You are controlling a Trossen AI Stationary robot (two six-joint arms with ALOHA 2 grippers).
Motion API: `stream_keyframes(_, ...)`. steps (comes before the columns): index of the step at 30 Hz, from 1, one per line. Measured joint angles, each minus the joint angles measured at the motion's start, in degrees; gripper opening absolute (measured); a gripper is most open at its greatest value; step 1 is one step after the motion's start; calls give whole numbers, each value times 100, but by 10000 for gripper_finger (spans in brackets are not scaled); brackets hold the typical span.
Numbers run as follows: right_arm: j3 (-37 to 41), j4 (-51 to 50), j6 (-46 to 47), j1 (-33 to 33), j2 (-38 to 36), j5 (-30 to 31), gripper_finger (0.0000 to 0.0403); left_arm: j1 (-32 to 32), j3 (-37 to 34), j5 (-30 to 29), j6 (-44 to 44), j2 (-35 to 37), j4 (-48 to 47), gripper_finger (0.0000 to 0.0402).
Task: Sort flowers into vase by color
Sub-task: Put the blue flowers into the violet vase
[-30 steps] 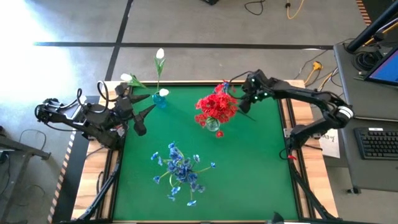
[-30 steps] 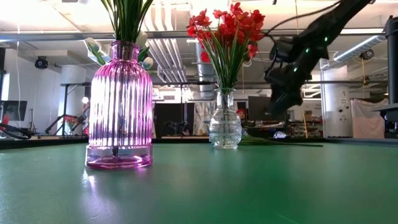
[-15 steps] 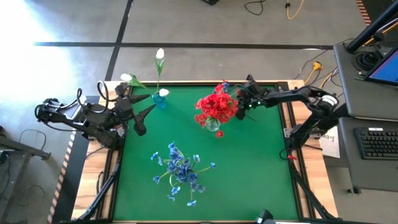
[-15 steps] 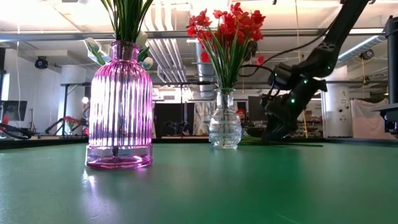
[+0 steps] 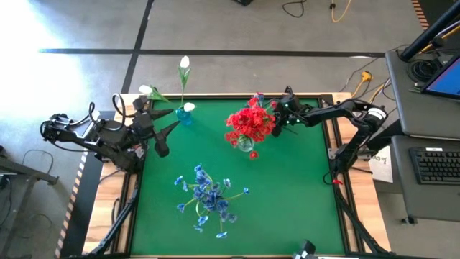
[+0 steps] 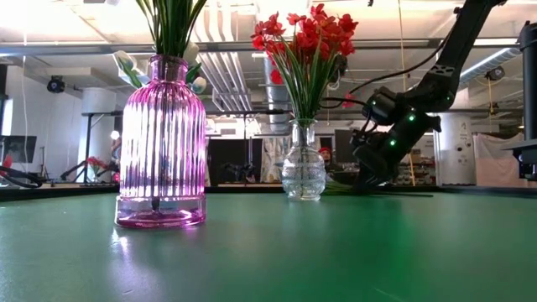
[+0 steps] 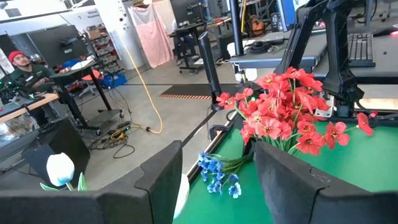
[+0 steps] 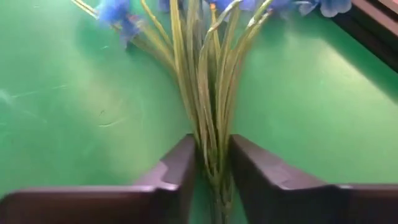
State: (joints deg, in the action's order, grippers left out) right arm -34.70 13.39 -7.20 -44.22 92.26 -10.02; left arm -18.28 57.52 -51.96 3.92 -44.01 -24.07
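A bunch of blue flowers (image 8: 205, 74) lies on the green table near its far edge, behind the clear vase (image 6: 303, 172) that holds the red flowers (image 5: 249, 124). My right gripper (image 8: 212, 146) is low over the table there (image 5: 279, 119), shut on the bunch's green stems. A pink vase (image 6: 161, 138) near the front holds more blue flowers (image 5: 208, 198). White flowers (image 5: 185, 63) stand in a small blue vase (image 5: 185, 111) at the far left. My left gripper (image 5: 167, 129) waits open, raised over the table's left edge. My right gripper pinches the bundled green stems (image 8: 211, 134) of the blue flowers between its two fingers, below the blooms. It comes slanting down from the table's right side, with the fingers lying along the stems. The bunch still lies flat on the table, its blooms (image 7: 217, 177) pointing toward the left.
The clear vase with the red flowers stands close to my right gripper, on its left and nearer the front. The table's far rim (image 5: 302, 96) runs just behind the gripper. Bare green surface (image 5: 302, 187) lies at the front right.
My right gripper has come down from the height of the clear vase's neck to the table surface behind the clear vase, tipping more steeply downward, and now sits on the blue bunch's stems. The bunch has not left the table.
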Motion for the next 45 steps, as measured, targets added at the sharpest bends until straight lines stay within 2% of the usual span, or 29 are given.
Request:
stream_keyframes(5,2,-52,65,-8,-95,13,23,2,0,0,0,0,2,185)
stream_keyframes(10,28,-230,140,-5,-407,-37,26,1,0,0,0,0,1,185)
stream_keyframes(16,24,-509,198,-45,-1187,20,27,2,-17,1,-192,-93,0,185)
stream_keyframes(23,-214,-631,214,-43,-2532,662,28,0,-24,441,-80,-326,228,185)
stream_keyframes(30,-1489,-1306,213,-29,-3187,696,28,0,-22,821,550,-637,1007,185)
stream_keyframes(33,-2230,-1832,163,-27,-3178,690,28,2,-22,982,608,-713,1158,185)
stream_keyframes(40,-3873,-2583,161,271,-2961,645,28,0,-24,1952,699,-892,1669,185)
stream_keyframes(45,-4641,-2638,512,749,-2845,69,28,0,-26,2132,816,-1029,1975,185)
